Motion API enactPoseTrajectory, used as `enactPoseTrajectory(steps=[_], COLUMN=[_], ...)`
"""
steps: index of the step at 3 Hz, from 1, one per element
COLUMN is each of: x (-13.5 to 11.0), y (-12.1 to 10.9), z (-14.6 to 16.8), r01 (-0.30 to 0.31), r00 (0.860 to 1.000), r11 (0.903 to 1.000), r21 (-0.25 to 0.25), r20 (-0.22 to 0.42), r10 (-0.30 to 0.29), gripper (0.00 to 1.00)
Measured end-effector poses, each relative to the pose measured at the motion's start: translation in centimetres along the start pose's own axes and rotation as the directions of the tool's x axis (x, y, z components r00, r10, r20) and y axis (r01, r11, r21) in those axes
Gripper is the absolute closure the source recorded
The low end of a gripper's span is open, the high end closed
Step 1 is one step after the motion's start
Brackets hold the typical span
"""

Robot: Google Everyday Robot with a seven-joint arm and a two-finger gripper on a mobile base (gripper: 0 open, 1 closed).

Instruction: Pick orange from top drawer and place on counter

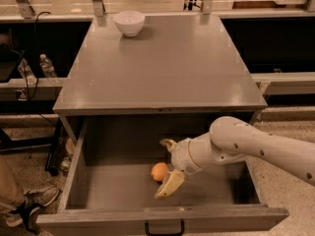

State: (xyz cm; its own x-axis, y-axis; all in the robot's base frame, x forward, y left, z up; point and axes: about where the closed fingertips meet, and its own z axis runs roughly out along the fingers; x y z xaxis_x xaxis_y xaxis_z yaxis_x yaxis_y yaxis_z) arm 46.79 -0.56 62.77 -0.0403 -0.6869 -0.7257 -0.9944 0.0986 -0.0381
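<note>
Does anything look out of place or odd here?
Only the orange, lying loose on the floor of the open top drawer, an odd spot for fruit. The end effector is open right by it. Nothing spilled or damaged.

My tool (162,168) in the top drawer (113,191) hides part of the orange (158,171). The right edge cuts off my arm (266,146), the bottom edge the handle (165,228).

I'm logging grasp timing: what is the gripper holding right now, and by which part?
Nothing is held. The gripper is in the top drawer, open, fingers either side of the orange, which lies on the drawer floor.
</note>
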Motion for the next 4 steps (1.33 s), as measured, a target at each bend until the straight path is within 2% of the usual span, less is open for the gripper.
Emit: enactPoseTrajectory(steps=[1, 3, 4], x=[0.57, 1.45, 1.07], y=[0.33, 0.49, 0.35], z=[0.44, 0.93, 0.33], r01=[-0.014, -0.035, -0.029], r00=[1.0, 0.999, 0.999], r11=[0.9999, 0.9991, 0.9995], r21=[-0.009, -0.023, -0.011], r20=[0.002, 0.002, 0.033], r10=[0.015, 0.035, 0.029], gripper=[0.16, 0.68, 0.9])
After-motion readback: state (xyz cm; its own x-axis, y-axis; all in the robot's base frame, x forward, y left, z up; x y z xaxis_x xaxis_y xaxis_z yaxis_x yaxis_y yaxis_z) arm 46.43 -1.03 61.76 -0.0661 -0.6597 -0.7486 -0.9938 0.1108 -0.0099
